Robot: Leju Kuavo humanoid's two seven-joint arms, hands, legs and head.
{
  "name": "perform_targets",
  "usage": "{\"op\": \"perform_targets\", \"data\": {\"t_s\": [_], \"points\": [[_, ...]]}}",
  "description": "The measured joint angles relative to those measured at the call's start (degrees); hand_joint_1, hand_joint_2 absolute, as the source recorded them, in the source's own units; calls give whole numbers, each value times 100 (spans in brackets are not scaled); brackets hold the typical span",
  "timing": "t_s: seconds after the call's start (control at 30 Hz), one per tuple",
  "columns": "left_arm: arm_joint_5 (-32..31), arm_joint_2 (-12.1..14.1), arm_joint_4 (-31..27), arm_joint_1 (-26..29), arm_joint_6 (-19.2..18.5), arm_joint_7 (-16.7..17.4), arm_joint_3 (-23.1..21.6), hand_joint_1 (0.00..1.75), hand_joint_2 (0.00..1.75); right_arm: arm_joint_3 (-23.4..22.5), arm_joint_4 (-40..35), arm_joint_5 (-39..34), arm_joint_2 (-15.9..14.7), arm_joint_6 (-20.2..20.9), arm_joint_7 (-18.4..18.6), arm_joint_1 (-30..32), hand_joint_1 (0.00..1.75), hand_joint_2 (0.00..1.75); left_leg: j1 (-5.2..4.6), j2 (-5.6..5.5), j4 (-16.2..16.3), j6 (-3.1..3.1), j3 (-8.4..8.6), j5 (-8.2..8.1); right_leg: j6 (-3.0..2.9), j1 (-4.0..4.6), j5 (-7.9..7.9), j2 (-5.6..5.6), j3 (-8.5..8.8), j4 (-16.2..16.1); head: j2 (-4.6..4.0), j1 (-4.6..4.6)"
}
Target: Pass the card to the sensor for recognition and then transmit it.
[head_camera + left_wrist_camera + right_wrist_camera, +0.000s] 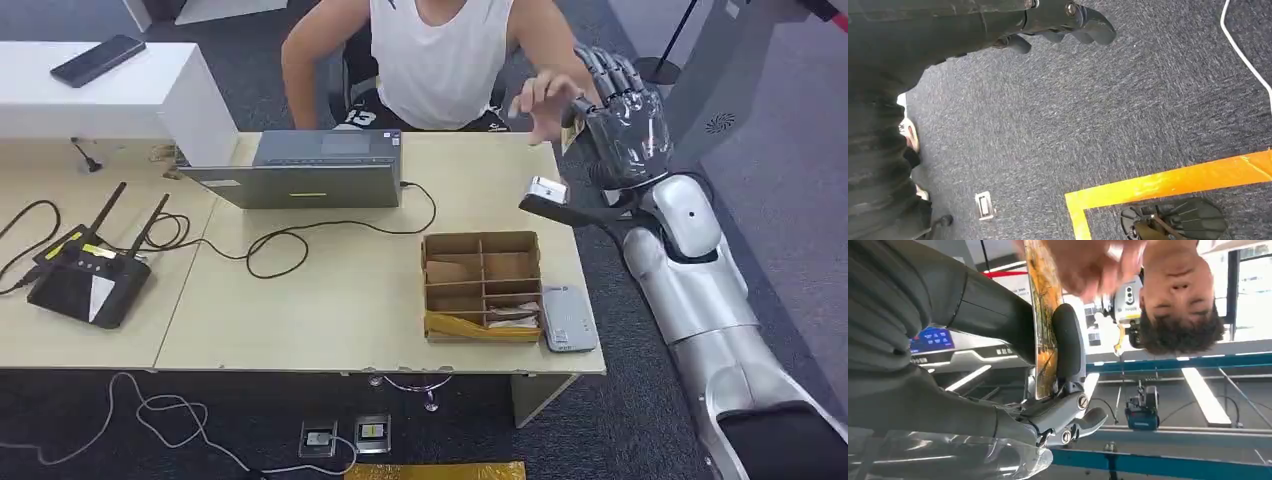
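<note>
- One light wooden table [330,300] is seen in the head view; its near edge runs along 6 o'clock and its right edge ends just beyond the sensor, with dark carpet beyond it toward 3 o'clock.
- One person [440,55] is seated at 12 o'clock behind the table's far edge; one of the person's hands [545,105] is blurred and raised beside the right hand.
- One silver right arm is seen rising from 5 o'clock, outside the table's right edge, to 2 o'clock.
- One open laptop [305,172] is placed at the far edge, at 11 o'clock from the box.
- One cardboard box [483,285] with dividers is set near the table's right front corner; bare tabletop is left between it and the laptop.
- One black router [85,280] with two antennas is placed at 9 o'clock.
- One right hand [622,125] is held raised past the far right corner; in the right wrist view the card [1044,320] is seen pinched edge-on between thumb and fingers [1068,340], with the person's hand at its outer end.
- One left hand [1068,25] is seen hanging over carpet, fingers open, nothing in them.
- One white sensor [568,318] is laid touching the box's right side, at the table's edge.
- One dark phone [98,58] is left on a white desk at 10 o'clock.
</note>
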Motion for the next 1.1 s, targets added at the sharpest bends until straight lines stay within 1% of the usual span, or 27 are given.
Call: {"op": "perform_targets", "data": {"t_s": [0.33, 0.6, 1.1], "points": [[-42, 4, 0, -25, -63, 13, -20, 0, 175, 74, 396, -153, 28, -57, 2, -93, 175, 175, 0, 0, 0, 0, 1, 0, 0, 0, 0, 1, -2, 0, 0, 0], [-48, 9, 0, -30, -92, 52, -68, 0, 175, 76, 527, -284, 28, 98, 44, -93, 175, 175, 0, 1, 0, 0, 1, 0, 0, 0, 0, 2, -3, 0, 0, -2], [-42, 11, 0, -29, -87, 52, -98, 0, 175, 79, 630, -358, 17, 173, 77, -62, 175, 175, 0, 1, 1, 0, 1, 0, 0, 0, 0, 4, -5, 0, 0, -2]]}}
